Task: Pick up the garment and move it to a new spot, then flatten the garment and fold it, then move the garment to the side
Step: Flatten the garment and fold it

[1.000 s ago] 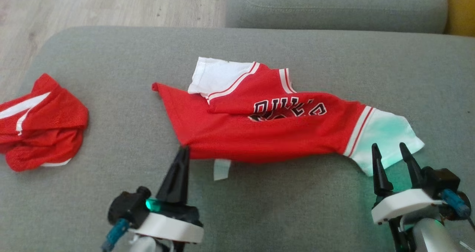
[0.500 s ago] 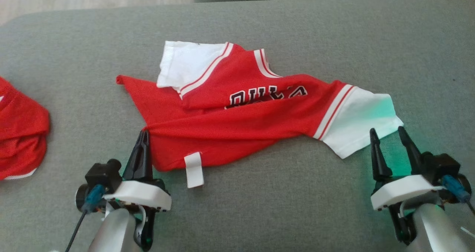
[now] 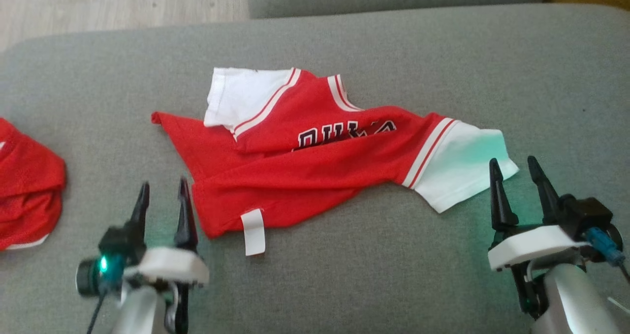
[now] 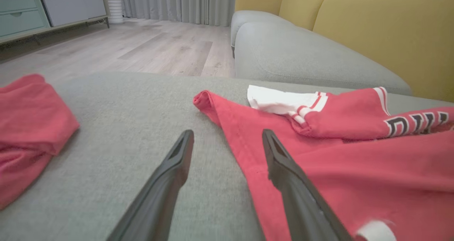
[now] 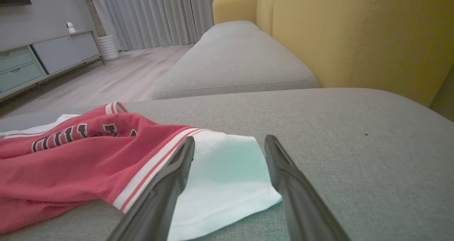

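a crumpled red shirt [image 3: 315, 171] lies across the grey cushion [image 3: 344, 275], its long axis running left to right, just beyond both claws. the left claw [image 3: 163, 182], jaws apart and holding nothing, sits just beside the shirt's near-left corner. the right claw [image 3: 513, 161], likewise spread and empty, points at the white sleeve [image 3: 462, 169] at the right end. each arm is nearest its own end. a second red garment [image 3: 24, 191] lies far left, with wood floor [image 3: 123, 4] and a yellow sofa back [image 5: 354, 38] beyond.
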You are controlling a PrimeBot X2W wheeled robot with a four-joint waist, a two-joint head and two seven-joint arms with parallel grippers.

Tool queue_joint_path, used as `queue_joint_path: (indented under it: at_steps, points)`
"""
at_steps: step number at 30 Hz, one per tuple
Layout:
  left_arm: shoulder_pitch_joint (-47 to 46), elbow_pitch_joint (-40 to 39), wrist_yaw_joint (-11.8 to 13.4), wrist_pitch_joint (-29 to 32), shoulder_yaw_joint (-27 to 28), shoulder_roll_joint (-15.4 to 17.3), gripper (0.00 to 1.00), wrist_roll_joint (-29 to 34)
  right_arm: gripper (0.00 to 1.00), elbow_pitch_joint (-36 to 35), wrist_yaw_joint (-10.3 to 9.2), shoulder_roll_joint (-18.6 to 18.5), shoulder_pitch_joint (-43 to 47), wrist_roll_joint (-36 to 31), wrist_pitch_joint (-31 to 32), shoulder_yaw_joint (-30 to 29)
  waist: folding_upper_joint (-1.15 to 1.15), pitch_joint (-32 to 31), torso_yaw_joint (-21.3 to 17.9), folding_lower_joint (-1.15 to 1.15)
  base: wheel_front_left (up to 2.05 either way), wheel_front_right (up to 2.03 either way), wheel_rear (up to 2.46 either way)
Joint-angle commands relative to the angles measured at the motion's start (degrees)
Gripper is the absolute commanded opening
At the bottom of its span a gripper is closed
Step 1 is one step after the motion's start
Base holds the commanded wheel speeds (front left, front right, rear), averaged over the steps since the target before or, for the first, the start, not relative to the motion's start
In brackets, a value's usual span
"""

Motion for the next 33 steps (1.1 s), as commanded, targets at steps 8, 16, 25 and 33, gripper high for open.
queue_joint_path:
  at_steps: [8, 16, 25, 33]
  points:
    - [10.0, -6.2, -0.1, -0.3, -0.8, 0.7, 1.0, -2.3, 1.0, 1.2, -0.04, 1.6, 2.6, -1.0, -0.2, 1.6, 0.0, -5.6, 0.2, 0.0, 0.0, 0.0, 0.0]
    - [15.1, -7.6, 0.5, -0.3, -5.0, 0.7, 1.0, -5.5, 1.0, 4.7, -0.04, 2.2, 4.7, -1.0, -0.2, 2.8, 0.0, -8.0, 0.2, 0.0, 0.0, 0.0, 0.0]
    - [13.8, -6.0, -0.8, -0.3, -6.4, 0.7, 1.0, -7.1, 1.0, 4.4, -0.04, 2.4, 3.9, -0.9, -0.2, 3.4, 0.0, -6.4, -0.6, 0.0, 0.0, 0.0, 0.0]
    - [8.6, -3.3, -2.4, -0.3, -7.7, 0.7, 1.0, -10.6, 1.0, 4.0, -0.04, 1.4, 2.0, -0.3, -0.2, 4.6, 0.0, -1.6, -1.6, 0.0, 0.0, 0.0, 0.0]
